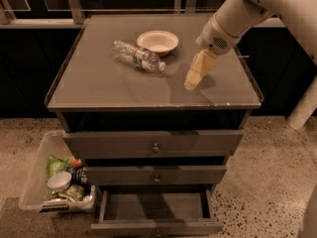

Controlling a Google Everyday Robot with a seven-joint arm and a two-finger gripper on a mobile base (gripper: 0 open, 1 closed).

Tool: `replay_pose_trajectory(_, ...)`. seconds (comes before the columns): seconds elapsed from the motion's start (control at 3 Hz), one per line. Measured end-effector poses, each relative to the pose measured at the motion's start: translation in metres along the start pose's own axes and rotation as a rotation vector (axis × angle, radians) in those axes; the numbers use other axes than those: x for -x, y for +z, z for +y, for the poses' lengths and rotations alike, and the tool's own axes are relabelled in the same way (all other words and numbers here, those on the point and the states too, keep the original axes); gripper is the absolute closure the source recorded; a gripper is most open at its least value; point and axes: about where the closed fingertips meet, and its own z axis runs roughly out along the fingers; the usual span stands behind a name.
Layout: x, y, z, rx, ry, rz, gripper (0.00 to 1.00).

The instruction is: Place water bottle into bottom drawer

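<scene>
The water bottle (138,56) lies on its side on the cabinet top (109,90), white cap toward the right, just in front of a white bowl (157,41). My gripper (196,74) hangs over the cabinet top to the right of the bottle, a short gap from its cap, and holds nothing. The bottom drawer (156,213) is pulled out at the foot of the cabinet and its tray looks empty.
Two drawers (154,144) above the bottom one are pushed in or nearly so. A clear plastic bin of snacks (59,177) stands on the floor left of the cabinet. A railing runs behind the cabinet.
</scene>
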Motion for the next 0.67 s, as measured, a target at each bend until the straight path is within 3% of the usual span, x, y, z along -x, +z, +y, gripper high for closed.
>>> replay_pose_trajectory(0.33,0.009,0.015,-0.003,0.013,-0.006,-0.022,0.0)
replay_pose_trajectory(0.67,0.038,0.036,-0.015,0.025,-0.082,-0.026,0.0)
